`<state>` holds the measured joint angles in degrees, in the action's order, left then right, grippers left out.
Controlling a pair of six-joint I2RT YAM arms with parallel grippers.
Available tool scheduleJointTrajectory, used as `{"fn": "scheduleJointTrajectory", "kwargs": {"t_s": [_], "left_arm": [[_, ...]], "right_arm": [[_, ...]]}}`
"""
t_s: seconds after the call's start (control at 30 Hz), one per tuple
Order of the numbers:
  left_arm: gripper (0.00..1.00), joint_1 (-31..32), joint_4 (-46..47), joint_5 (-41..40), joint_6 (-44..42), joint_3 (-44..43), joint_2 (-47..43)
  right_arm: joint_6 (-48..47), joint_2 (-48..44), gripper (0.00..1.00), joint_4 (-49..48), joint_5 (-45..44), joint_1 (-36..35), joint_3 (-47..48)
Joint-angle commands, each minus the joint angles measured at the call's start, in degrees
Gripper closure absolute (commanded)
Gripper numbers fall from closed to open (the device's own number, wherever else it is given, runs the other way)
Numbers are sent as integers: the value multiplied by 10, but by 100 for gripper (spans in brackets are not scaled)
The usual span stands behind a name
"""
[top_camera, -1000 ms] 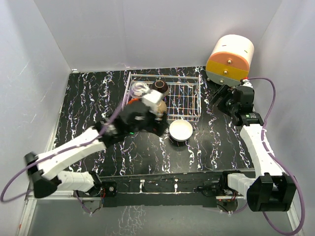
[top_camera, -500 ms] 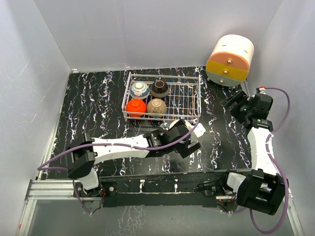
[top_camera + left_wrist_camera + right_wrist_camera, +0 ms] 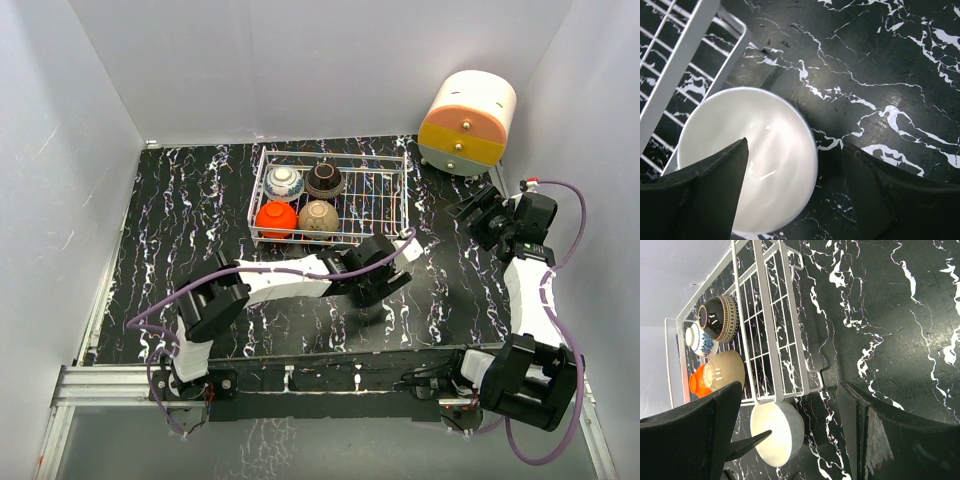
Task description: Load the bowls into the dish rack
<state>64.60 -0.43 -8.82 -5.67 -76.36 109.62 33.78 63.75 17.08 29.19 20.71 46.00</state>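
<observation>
Likely light, stiff, slippery and breakable, the white bowl (image 3: 770, 150) is best pinched at its three-o'clock rim, straddled by the wide-spread left gripper (image 3: 796, 145).

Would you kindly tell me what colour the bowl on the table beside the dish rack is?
The bowl is plain white, clearest in the left wrist view.

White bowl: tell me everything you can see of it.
The white bowl is plain, round, glossy like glazed ceramic, upright and empty. It sits on the marbled black table just outside the dish rack corner; contact unclear. The left gripper straddles its rim, jaws open, not yet closed.
</observation>
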Motion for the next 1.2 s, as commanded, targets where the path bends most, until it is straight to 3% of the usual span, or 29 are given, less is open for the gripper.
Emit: {"fn": "scheduleJointTrajectory", "kwargs": {"t_s": [0.0,0.2,0.37,0.5,0.63,0.67,0.8,1.0,1.17], "left_arm": [[31,0,-7,39,-1,-26,15],[42,-3,5,49,13,0,18],[73,-2,3,53,22,2,22],[61,-2,4,47,27,8,28],[63,-2,11,37,29,19,37],[67,-2,13,35,29,23,38],[100,-2,4,27,29,15,42],[100,16,-14,27,40,3,7],[100,51,-93,37,66,-76,-34]], "right_arm": [[6,3,21,-48,16,7,-6],[10,6,21,-58,20,14,-15],[10,5,21,-60,18,17,-17],[10,2,20,-65,21,19,-24],[10,2,21,-67,24,20,-28],[10,1,21,-68,24,20,-28],[10,0,21,-67,24,21,-28],[11,-1,21,-71,25,23,-33],[13,2,21,-73,29,25,-35]]}}
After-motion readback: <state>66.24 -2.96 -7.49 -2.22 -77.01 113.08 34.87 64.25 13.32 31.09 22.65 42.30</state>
